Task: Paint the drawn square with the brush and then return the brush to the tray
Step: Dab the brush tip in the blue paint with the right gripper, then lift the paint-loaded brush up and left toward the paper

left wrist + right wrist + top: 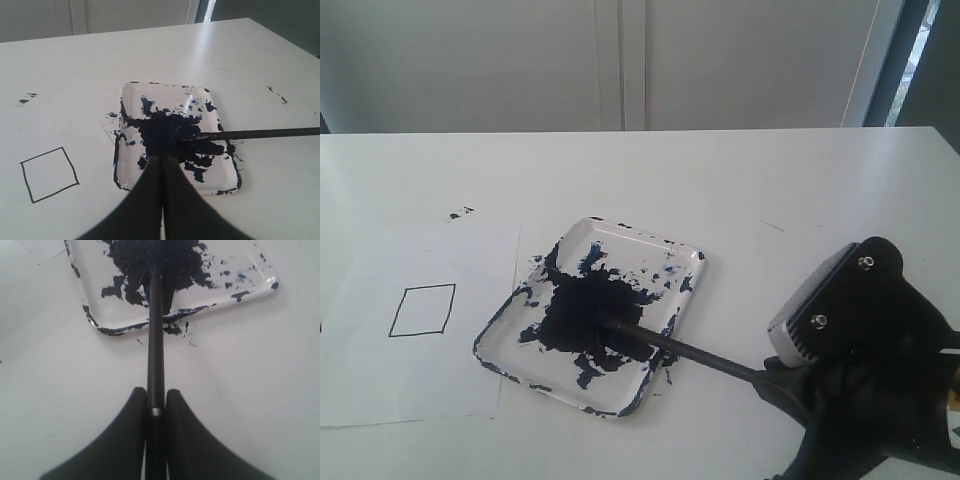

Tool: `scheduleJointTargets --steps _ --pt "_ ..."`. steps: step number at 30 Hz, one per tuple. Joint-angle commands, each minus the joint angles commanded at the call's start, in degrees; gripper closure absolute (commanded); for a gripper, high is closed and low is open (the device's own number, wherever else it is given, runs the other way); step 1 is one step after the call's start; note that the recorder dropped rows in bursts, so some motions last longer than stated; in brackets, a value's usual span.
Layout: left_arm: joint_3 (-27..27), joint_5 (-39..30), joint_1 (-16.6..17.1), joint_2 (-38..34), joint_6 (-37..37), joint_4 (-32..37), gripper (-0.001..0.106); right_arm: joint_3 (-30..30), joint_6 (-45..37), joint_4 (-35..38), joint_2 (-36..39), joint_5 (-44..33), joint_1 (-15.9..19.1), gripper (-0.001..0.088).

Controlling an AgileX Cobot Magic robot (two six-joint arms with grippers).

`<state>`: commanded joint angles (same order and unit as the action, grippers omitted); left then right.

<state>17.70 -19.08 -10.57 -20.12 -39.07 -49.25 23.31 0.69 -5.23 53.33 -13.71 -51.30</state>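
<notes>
R gripper [156,396] holds long thin black brush [155,330], tip in dark blot [150,255] of clear plastic tray [95,270]; L gripper [162,159] closed, empty.

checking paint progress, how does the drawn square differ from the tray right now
The drawn square is blank inside its thin outline; the tray is blotted with dark paint. The square is smaller than the tray. The brush tip rests in the tray, not on the square. Both are four-sided.

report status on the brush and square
Both shut: right gripper on the brush, tip in the tray paint; left gripper empty. The square blank, unpainted. Nothing lying between tray and square.
</notes>
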Motion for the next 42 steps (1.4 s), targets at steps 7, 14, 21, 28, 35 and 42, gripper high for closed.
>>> scheduleJointTargets --steps 7,14,21,28,35,42 --pt "0.0 0.0 0.0 0.0 0.0 0.0 0.105 -0.02 -0.69 -0.51 1.14 0.79 0.0 0.0868" --pt "0.0 0.0 0.0 0.0 0.0 0.0 0.105 -0.02 -0.69 -0.63 1.14 -0.75 0.0 0.0868" --pt "0.0 0.0 0.0 0.0 0.0 0.0 0.105 -0.02 -0.69 -0.63 1.14 -4.61 0.0 0.0868" --pt "0.0 0.0 0.0 0.0 0.0 0.0 0.105 -0.02 -0.69 -0.63 1.14 -1.96 0.0 0.0868" --pt "0.0 0.0 0.0 0.0 0.0 0.0 0.105 3.53 -0.69 -1.09 1.04 1.47 0.0 0.0868" --pt "0.0 0.0 0.0 0.0 0.0 0.0 0.105 6.93 -3.58 -1.09 0.93 1.25 0.0 0.0868"
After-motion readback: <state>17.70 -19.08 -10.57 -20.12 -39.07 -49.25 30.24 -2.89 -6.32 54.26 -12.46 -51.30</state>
